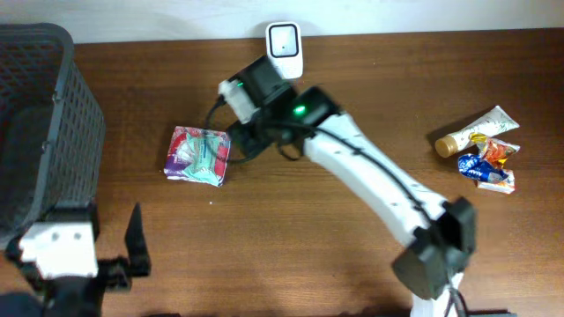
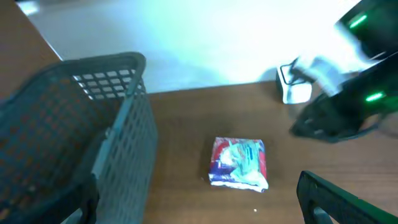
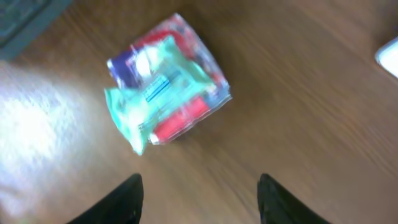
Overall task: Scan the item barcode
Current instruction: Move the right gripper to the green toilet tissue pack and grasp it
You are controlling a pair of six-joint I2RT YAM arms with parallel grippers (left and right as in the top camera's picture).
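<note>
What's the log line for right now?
right tool: open, empty | packet: on table, unheld | left tool: open, empty | scanner: far edge

Brown wooden table [image 1: 264, 255] bearing basket [image 1: 35, 114], packet [image 1: 198, 155], scanner [image 1: 285, 48], tube [image 1: 473, 132] and crumpled wrapper [image 1: 489, 165]

From our right gripper [image 3: 200, 186], the packet [image 3: 166, 81] lies on the table [image 3: 311, 124] just ahead of the fingertips, clear of them, and the scanner [image 3: 388, 56] stands off to the right. From our left gripper [image 2: 196, 194], the basket [image 2: 74, 124] sits ahead on the left and the packet straight ahead. Well to the right of our right gripper, a tube [image 1: 476, 134] and a wrapper [image 1: 487, 165] lie touching.
</note>
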